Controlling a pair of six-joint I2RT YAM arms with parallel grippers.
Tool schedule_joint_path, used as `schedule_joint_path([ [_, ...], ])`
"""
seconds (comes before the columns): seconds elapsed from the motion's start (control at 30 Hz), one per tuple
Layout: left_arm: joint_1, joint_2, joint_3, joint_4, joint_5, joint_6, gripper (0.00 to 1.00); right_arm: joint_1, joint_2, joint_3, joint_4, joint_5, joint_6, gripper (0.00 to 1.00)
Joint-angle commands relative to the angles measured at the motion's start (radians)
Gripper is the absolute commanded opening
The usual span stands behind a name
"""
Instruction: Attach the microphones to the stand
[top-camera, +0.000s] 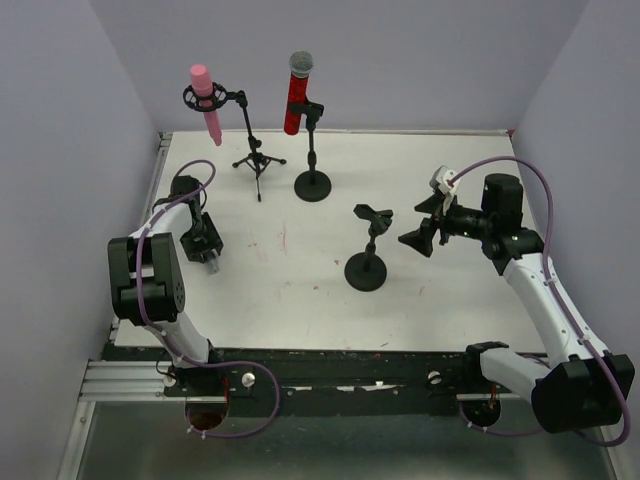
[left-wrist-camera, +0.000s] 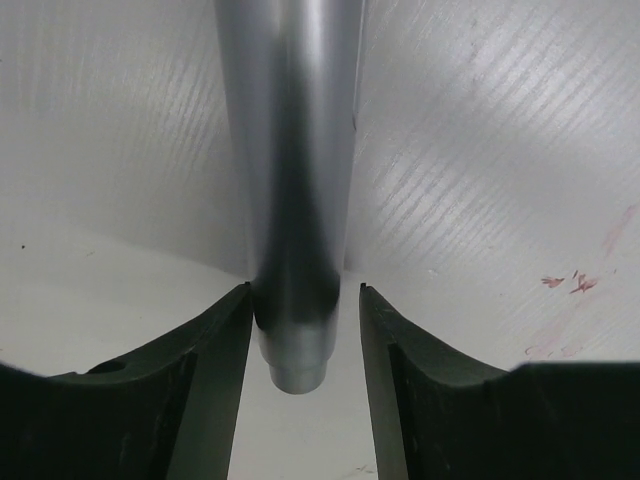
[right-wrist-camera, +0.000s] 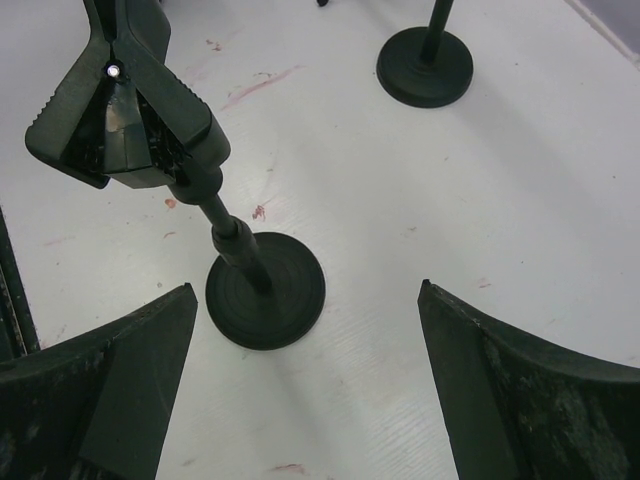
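Take the empty stand (top-camera: 367, 268), near the middle of the table (top-camera: 300, 320), as your marker. Your left gripper (left-wrist-camera: 303, 290) sits well off to its left, tips down at the tabletop. From above you see only a stub of grey poking out beneath it. The left wrist view gives you what the overhead cannot — the silver-grey microphone (left-wrist-camera: 295, 180) lies flat on the white surface. Its tail end is between the fingers, which are half open and not yet gripping the barrel.

Your right gripper (top-camera: 424, 224) hovers just right of the empty stand, spread wide. Its wrist view looks down on that stand's clip (right-wrist-camera: 125, 115) and round base, with both fingers apart from them.

The overhead shows the back of the table. Behind the empty stand and a little left, the red microphone (top-camera: 295, 95) stands upright in the clip of a round-base stand (top-camera: 312, 185). Farther left, the pink microphone (top-camera: 205, 100) sits head-up in the ring mount of a tripod stand (top-camera: 258, 160).
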Motion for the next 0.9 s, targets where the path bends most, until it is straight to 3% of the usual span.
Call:
schedule_joint_path([
  [0.0,0.005,0.036,0.035,-0.062,-0.019,0.001,0.54,-0.002,-0.018,0.029,-0.019,0.025,0.006,1.00],
  [0.4,0.003,0.042,0.037,-0.077,-0.016,0.021,0.55,-0.002,-0.042,0.026,-0.033,0.056,0.005,1.00],
  [0.67,0.005,0.010,0.034,-0.078,0.018,0.044,0.18,-0.002,-0.070,0.018,-0.059,0.076,-0.023,1.00],
  [0.87,-0.014,-0.232,-0.050,-0.045,0.079,0.047,0.03,-0.002,-0.105,-0.003,-0.074,0.119,-0.023,1.00],
])
